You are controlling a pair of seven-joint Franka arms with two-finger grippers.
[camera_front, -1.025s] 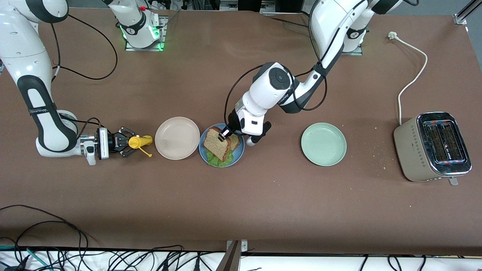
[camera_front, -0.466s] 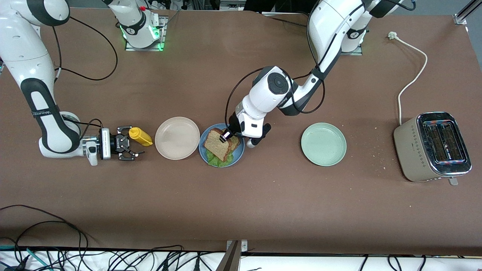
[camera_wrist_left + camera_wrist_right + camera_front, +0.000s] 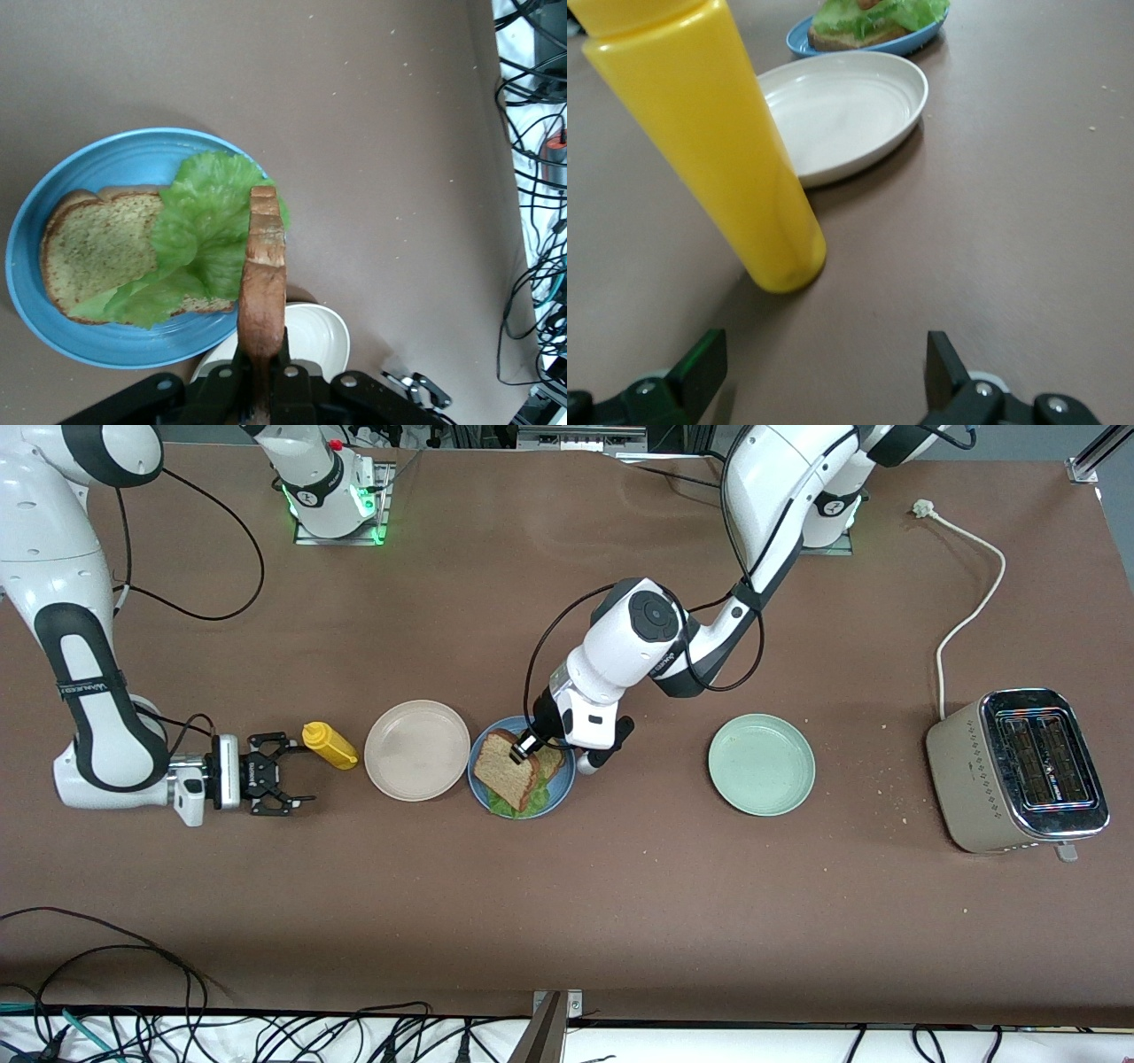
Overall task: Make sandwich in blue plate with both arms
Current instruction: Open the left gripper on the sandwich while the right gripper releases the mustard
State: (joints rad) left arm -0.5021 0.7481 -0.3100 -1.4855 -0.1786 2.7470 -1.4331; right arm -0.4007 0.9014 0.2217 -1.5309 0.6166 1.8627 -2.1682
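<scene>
On blue plate (image 3: 562, 793), mid-table: bottom bread slice (image 3: 102, 252) flat, lettuce (image 3: 199, 243) over it. Top slice (image 3: 506, 768) held on edge above, tilted, clamped in left gripper (image 3: 523, 749); slice hangs at gripper's 7 o'clock, long axis 11-to-5. Left arm nearer. Beige plate (image 3: 416, 750) touches rim at 9 o'clock. Right gripper (image 3: 285, 773) low over table, fingers apart, empty; mustard bottle (image 3: 329, 746) at its 1 o'clock. Green plate (image 3: 761, 764) well apart at 3 o'clock; room there.

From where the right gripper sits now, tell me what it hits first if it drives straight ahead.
Probably the yellow bottle: it stands upright just ahead of the right gripper, jaws open, slightly off the centre line, so it might only be grazed. The beige plate comes next.
</scene>
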